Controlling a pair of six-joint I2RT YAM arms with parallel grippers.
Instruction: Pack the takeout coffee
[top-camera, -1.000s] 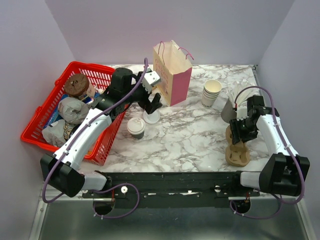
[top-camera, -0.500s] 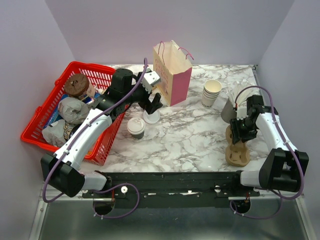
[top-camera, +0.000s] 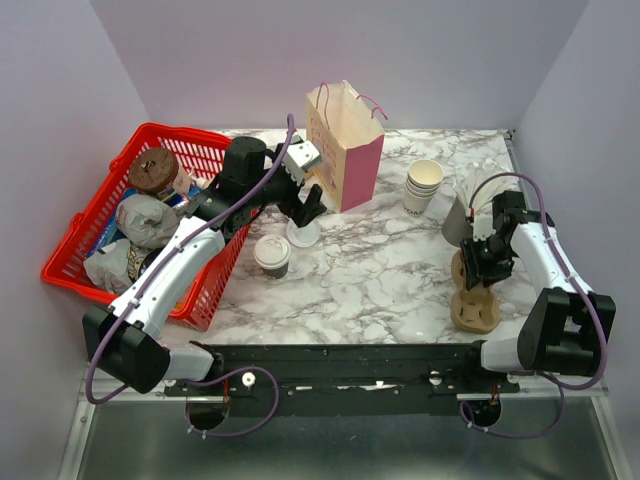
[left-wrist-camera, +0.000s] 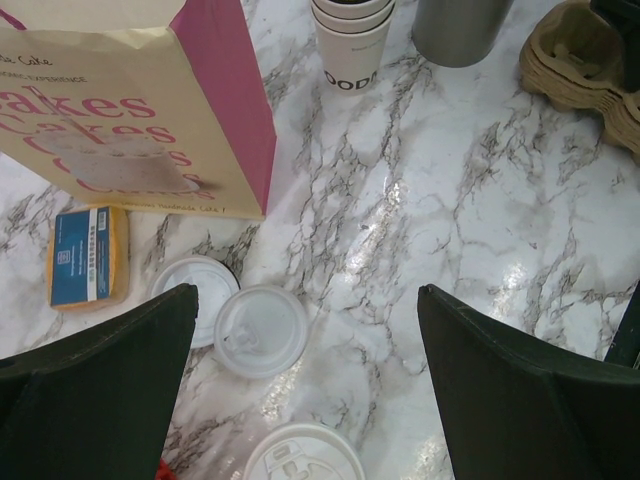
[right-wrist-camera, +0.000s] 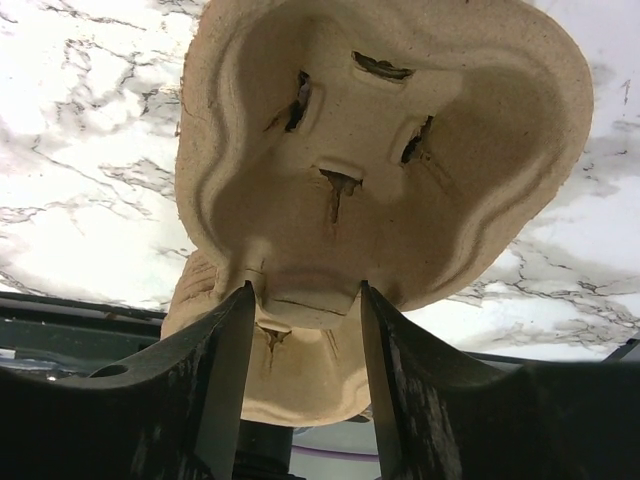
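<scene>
The takeout coffee (top-camera: 271, 255), a small cup under a white lid, stands on the marble to the right of the red basket; its lid (left-wrist-camera: 303, 455) shows at the bottom of the left wrist view. My left gripper (top-camera: 303, 215) (left-wrist-camera: 305, 295) hangs open above two loose white lids (left-wrist-camera: 260, 330), just behind the coffee, holding nothing. On the right, my right gripper (top-camera: 480, 262) (right-wrist-camera: 305, 290) is closing with its fingers either side of the narrow neck between the pulp cup carrier's two lobes.
A cream and pink paper bag (top-camera: 345, 145) stands open at the back. A stack of plain cups (top-camera: 423, 185) and a grey cup (top-camera: 458, 220) sit back right. The red basket (top-camera: 70, 250) of wrapped food fills the left. A yellow and blue packet (left-wrist-camera: 90, 255) lies by the bag.
The right gripper's fingers have closed in a little on the pulp carrier. The left arm and the coffee have not moved.
</scene>
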